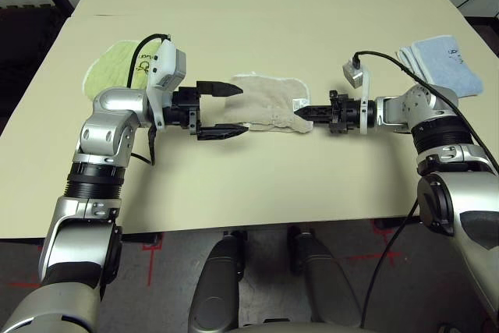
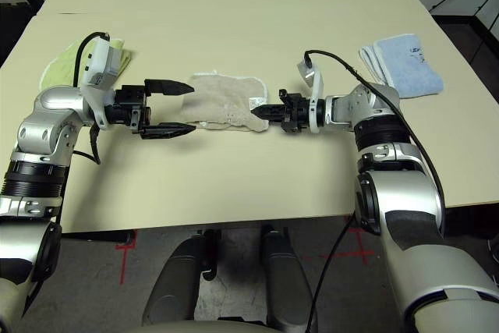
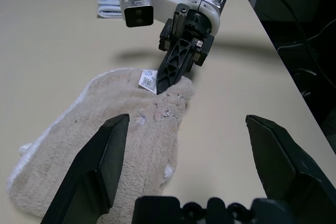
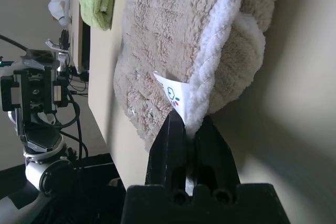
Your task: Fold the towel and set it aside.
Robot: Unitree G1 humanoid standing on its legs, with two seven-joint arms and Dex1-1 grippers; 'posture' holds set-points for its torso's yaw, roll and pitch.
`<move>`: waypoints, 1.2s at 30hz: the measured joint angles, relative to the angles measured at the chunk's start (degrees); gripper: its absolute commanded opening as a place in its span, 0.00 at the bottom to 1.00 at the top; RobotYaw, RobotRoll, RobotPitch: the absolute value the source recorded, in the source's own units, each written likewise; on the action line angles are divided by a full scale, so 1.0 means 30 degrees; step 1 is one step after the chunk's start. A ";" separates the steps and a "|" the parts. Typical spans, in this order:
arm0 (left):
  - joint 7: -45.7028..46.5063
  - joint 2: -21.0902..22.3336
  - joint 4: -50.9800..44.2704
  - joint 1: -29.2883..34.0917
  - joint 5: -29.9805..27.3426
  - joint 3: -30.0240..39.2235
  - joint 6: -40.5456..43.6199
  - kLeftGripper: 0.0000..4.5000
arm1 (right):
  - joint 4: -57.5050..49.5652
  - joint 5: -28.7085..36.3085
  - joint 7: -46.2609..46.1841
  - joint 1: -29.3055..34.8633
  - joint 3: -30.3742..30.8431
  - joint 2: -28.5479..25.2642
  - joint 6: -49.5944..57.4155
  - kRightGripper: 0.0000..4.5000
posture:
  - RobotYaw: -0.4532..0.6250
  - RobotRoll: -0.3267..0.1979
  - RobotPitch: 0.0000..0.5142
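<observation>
The beige towel (image 1: 265,100) lies fairly flat in the middle of the table, with a white label near its right corner. My right gripper (image 1: 306,113) is shut on that right corner, pinching the white edging (image 4: 202,98) between its fingertips. My left gripper (image 1: 243,108) stands open at the towel's left end. One of its fingers (image 3: 100,166) is over the cloth and the other (image 3: 278,156) is over bare table. In the left wrist view the right gripper (image 3: 170,74) points toward me across the towel (image 3: 121,129).
A lime-green folded towel (image 1: 117,68) lies at the far left behind my left wrist. A light blue folded towel (image 1: 440,64) lies at the far right. The table's front edge (image 1: 257,224) runs close below both arms.
</observation>
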 measured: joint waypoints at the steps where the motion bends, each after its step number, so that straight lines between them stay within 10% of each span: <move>1: 0.0000 0.0000 0.0002 0.0000 0.0001 -0.0002 0.0000 1.00 | -0.0190 0.0087 -0.0042 0.0108 -0.0119 0.0044 0.0014 0.01 | 0.50 0.62 0.47; 14: 0.0367 0.0015 0.0314 0.0129 0.0000 0.0072 -0.0073 1.00 | -0.0927 0.1545 -0.2983 -0.0086 -0.4789 0.0417 -0.4092 0.01 | 0.44 0.62 0.46; 36: 0.2107 -0.1122 0.3400 -0.0959 0.0133 0.0357 -0.2392 1.00 | 0.5937 0.0672 -0.7013 -0.3473 -0.8291 -0.1552 -2.2409 0.01 | 0.40 0.62 0.46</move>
